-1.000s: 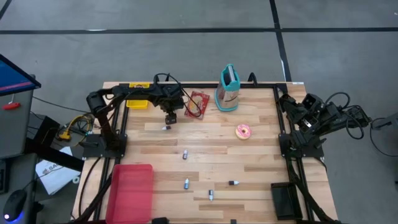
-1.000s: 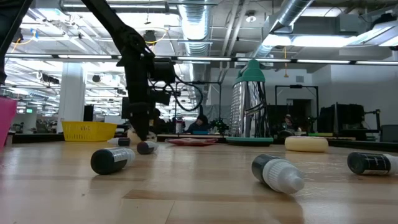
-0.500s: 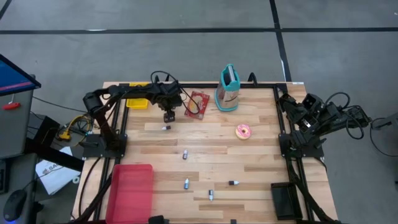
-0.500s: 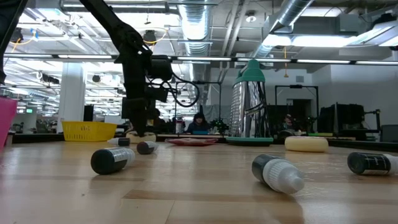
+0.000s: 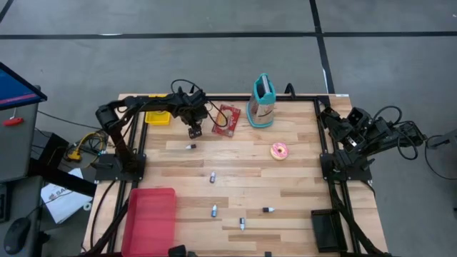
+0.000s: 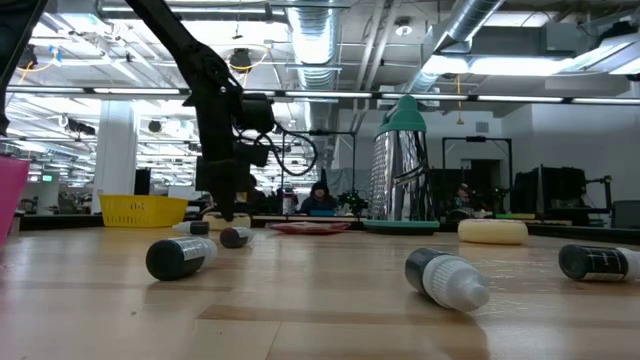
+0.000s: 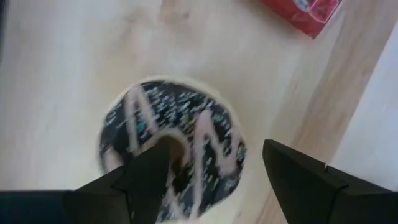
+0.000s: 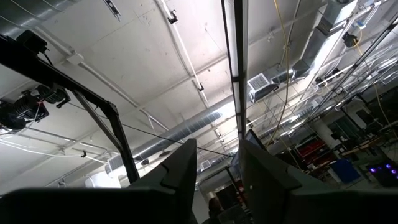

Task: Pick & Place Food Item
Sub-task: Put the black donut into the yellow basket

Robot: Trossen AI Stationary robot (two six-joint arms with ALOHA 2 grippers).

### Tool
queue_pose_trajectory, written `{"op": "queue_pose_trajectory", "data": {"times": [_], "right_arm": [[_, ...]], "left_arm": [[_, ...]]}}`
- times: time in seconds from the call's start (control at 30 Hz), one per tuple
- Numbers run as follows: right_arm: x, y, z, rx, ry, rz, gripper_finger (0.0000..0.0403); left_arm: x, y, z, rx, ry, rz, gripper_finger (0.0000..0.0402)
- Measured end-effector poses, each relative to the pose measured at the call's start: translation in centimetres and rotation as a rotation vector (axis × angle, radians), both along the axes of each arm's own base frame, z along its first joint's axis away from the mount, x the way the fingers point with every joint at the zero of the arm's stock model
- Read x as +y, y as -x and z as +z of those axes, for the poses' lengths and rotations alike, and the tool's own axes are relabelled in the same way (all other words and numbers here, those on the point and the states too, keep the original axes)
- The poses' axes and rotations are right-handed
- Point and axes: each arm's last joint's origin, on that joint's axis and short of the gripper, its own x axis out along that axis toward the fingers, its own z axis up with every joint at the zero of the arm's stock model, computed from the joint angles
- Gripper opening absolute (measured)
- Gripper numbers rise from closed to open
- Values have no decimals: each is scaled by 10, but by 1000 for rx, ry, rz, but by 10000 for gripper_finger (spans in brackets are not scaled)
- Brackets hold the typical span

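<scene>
A chocolate-glazed doughnut (image 7: pixel 168 146) with pale icing stripes and sprinkles lies flat on the wooden table, near its far left. My left gripper (image 7: pixel 214 152) points down over it, part open; one finger stands over the doughnut's hole and the other beside its rim. Seen from above, this gripper (image 5: pixel 194 131) covers the doughnut. The low view shows its fingertips (image 6: pixel 225 208) close to the table top. I cannot tell whether they touch the doughnut. My right gripper (image 8: pixel 217 146) waits folded at the table's right edge (image 5: pixel 335 120), pointing up, its fingers a little apart with nothing between them.
A pink doughnut (image 5: pixel 279 150) lies right of centre. At the far edge are a yellow basket (image 5: pixel 158 116), a red packet (image 5: pixel 227 119) and a teal-handled grater (image 5: pixel 262 103). A red bin (image 5: pixel 150 218) stands near left. Several small bottles (image 5: pixel 212 178) are scattered mid-table.
My left gripper has rolled a little about the line it points along, staying open over the same far-left spot.
</scene>
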Motion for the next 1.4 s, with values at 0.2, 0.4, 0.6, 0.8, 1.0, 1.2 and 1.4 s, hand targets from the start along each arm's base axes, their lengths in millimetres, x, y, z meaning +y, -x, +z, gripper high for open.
{"op": "queue_pose_trajectory", "data": {"times": [0.2,0.4,0.6,0.8,1.0,1.2,1.4], "right_arm": [[0,0,0,-4,-7,5,113],[0,0,0,-5,-13,13,113],[0,0,0,-5,-13,13,113],[0,0,0,-5,-13,13,113],[0,0,0,-5,-13,11,113],[0,0,0,-7,-14,15,113],[0,0,0,-9,-14,14,113]], "left_arm": [[-6,-5,-10,38,13,-23,252],[-1,-2,-11,35,19,2,228],[2,0,-10,19,37,54,164],[2,-4,1,-53,73,92,127],[8,-11,28,-153,27,118,109],[10,5,59,-155,-93,255,104],[3,47,85,31,-207,502,104]]}}
